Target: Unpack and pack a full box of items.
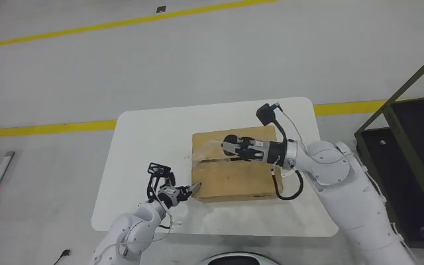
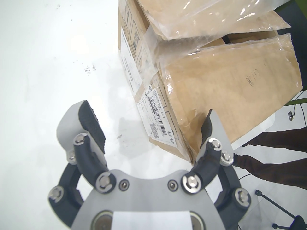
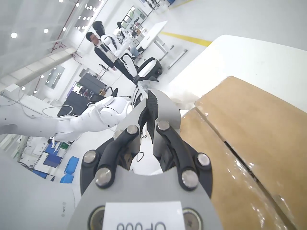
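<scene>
**Desk:** Where does the box sit from your fingers?

**Me:** Straight ahead of my left gripper, whose jaws stand wide and grip nothing. One finger is at the box's near corner, touching it as far as I can judge. The other is over bare table. The box's long axis runs away from those fingers toward the right arm's side, and the flap seam follows it.

**Desk:** And the right?

**Me:** My right gripper is pinched closed on the loose end of the clear tape, above the flaps at the end nearest the left fingers. That arm has the job. I'd judge the next pull should go along the seam, away from the left fingers, to strip the tape cleanly.

**Desk:** Any writing?

**Me:** A shipping label with a barcode on the end face just ahead of my left fingers, and a handwritten mark on the near flap. I won't read either out.
</scene>
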### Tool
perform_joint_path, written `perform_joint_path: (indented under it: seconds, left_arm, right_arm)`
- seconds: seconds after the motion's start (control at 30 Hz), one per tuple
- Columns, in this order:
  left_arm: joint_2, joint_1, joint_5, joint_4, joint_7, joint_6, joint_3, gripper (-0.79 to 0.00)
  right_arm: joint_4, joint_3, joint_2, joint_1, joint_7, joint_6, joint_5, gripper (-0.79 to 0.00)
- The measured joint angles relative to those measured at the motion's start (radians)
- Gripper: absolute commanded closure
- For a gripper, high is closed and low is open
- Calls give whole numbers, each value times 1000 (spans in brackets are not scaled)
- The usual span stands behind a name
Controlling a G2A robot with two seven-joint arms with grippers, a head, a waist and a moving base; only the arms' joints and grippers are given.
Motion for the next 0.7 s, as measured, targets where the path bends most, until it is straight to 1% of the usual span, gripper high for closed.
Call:
perform_joint_path:
  seconds: [0.17, 0.5, 0.7]
  left_arm:
    - [0, -1, -1, 0, 6, 4, -2, -785]
    - [3, 6, -2, -10, 0, -6, -9, -785]
    - [4, 10, 2, -12, -4, -7, -14, -785]
  right_arm:
    - [21, 18, 8, -23, 33, 33, -18, 0]
    - [1, 79, 34, -85, 105, 104, -102, 0]
    - [-4, 98, 43, -107, 145, 134, -109, 0]
